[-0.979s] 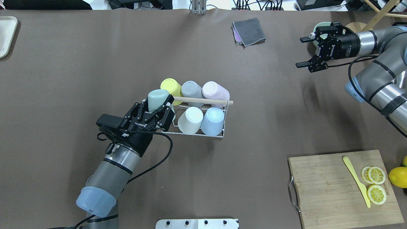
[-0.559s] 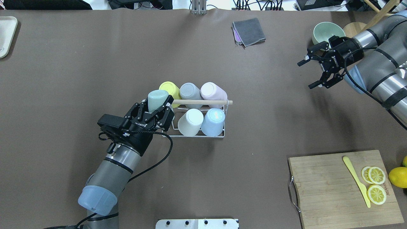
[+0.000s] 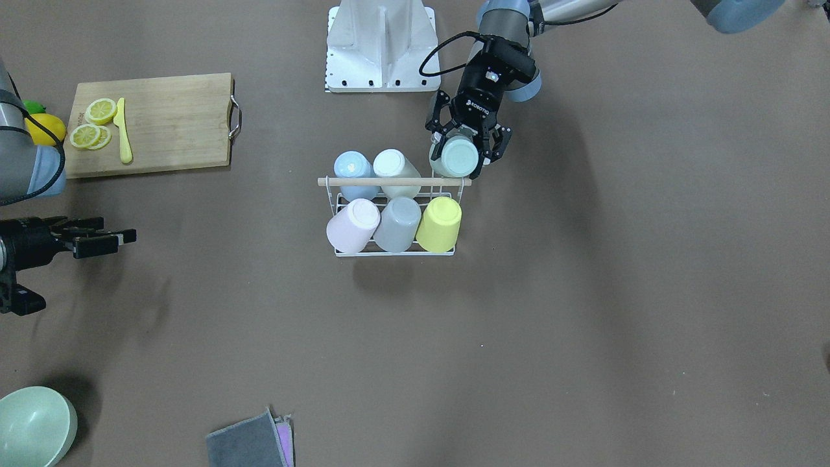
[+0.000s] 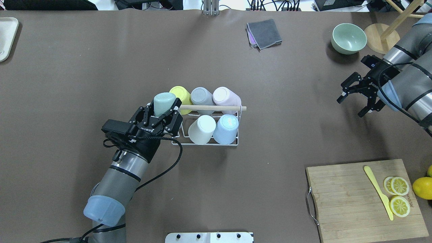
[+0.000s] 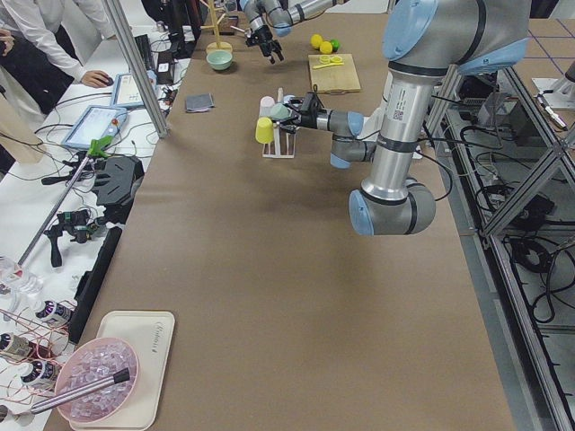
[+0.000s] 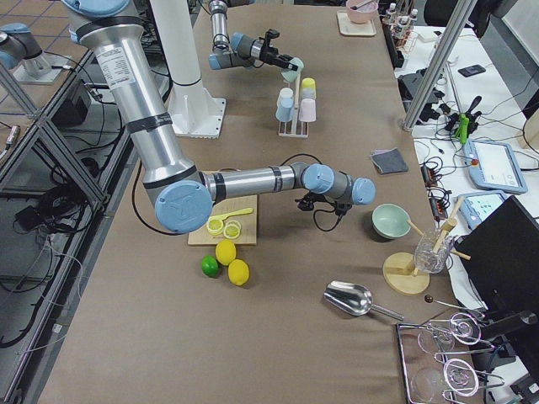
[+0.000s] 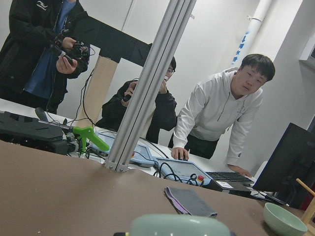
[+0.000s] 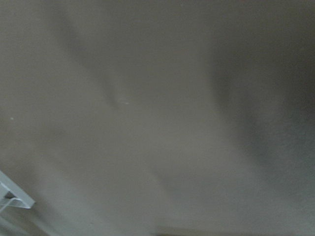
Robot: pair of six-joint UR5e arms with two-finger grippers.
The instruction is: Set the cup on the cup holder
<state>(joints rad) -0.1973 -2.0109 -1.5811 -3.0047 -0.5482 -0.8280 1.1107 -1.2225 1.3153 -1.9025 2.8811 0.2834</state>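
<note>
Spanning the scene: brown matte table (image 4: 84, 67), with the robot at its near edge.
Left arm: grey left arm (image 4: 125, 175), coming in from the near left and ending at the middle of the table.
Right arm: grey right arm (image 4: 411, 91), coming in at the far right above bare table.
Board: light wooden cutting board (image 4: 351, 202) at the near right. It carries a yellow plastic knife (image 4: 378, 192) and lemon slices (image 4: 400, 195), and a whole yellow lemon (image 4: 422, 188) lies just right of it.
Rack: small white wire cup holder (image 4: 206, 143) in the middle of the table. A light wooden rod (image 4: 216, 108) crosses its top from left to right.
Far row: yellow cup (image 4: 180, 93), grey cup (image 4: 200, 96) and pink cup (image 4: 225, 97), left to right, all base-up.
Near row: cream cup (image 4: 201, 128) in the middle place and light blue cup (image 4: 226, 129) in the right place, both base-up.
Task cup: mint-green cup (image 4: 164, 101), base-up, over the near row's left place by the rod's left tip. Whether it sits on a prong cannot be told.
Left gripper: black left gripper (image 4: 163, 106), with one finger pressed against each side of the mint-green cup.
Right gripper: black right gripper (image 4: 350, 108), fingers spread wide with nothing between them, well apart from the rack.
Bowl: pale green bowl (image 4: 348, 37) at the far right.
Cloth: folded grey cloth (image 4: 265, 33) on the far side, right of centre, with a purple edge showing beneath it.
</note>
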